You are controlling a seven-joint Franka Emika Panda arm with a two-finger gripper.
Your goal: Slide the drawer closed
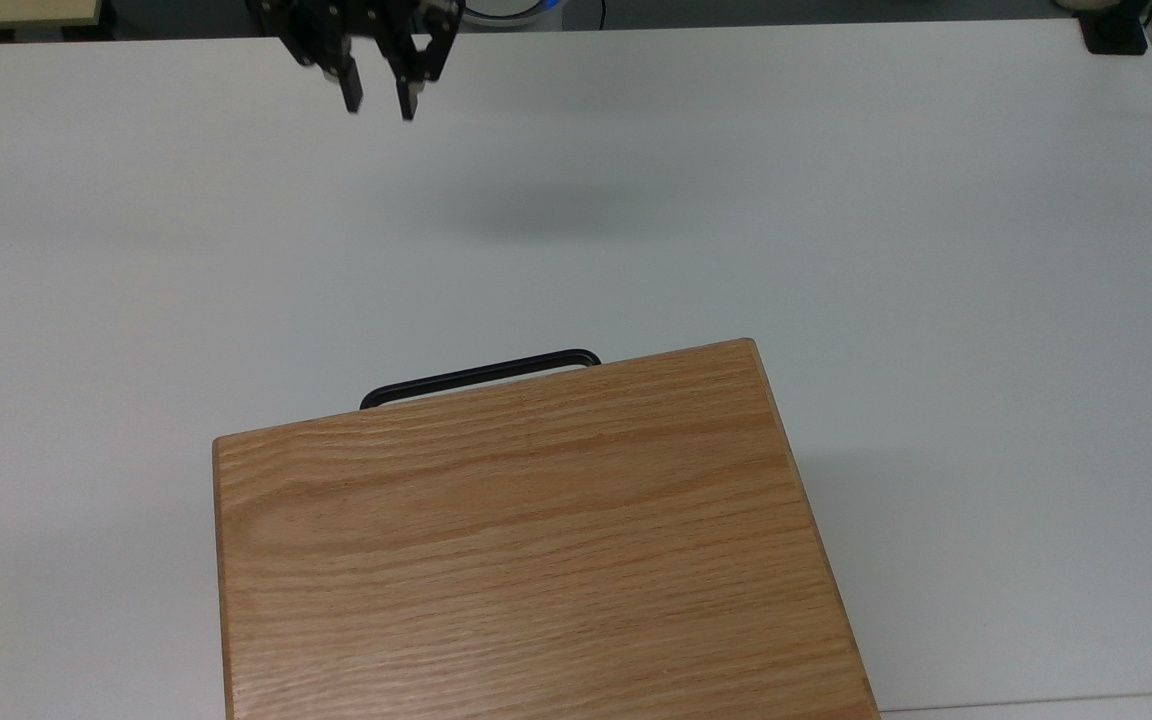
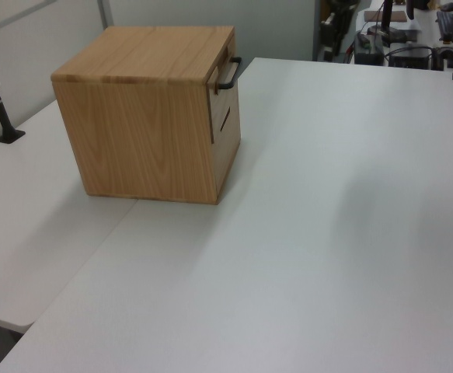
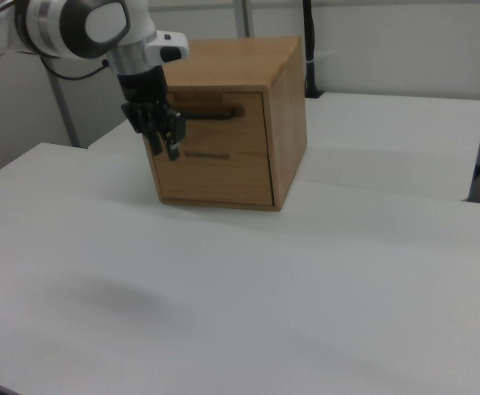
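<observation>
The black two-finger gripper [image 1: 377,100] hangs in the air with its fingers parted and nothing between them, near the top edge of the top view and well apart from the wooden furniture below it. In the right view the gripper [image 3: 170,148] points downward from a white and grey robot arm [image 3: 83,26], and it overlaps the upper left corner of the cabinet front as that camera sees it, though the top view shows open table between the two. A soft shadow lies on the white flat table [image 1: 936,250] a little below and to the right of the gripper in the top view. The light oak wooden drawer with a thin black metal bar handle [image 3: 219,109] sits pushed into the top of the large oak cabinet with a broad grained flat top [image 1: 526,560], its front panel level with the cabinet face in the right view. In the top view the black handle [image 1: 481,375] juts out past the cabinet's upper edge, and in the left view the handle [image 2: 230,74] stands out from the cabinet's right-hand face near its top. The cabinet [image 2: 144,109] rests on the table [image 2: 327,233], towards the left view's upper left. Below the drawer a second front with a slot-like grip [image 3: 207,155] shows in the right view.
</observation>
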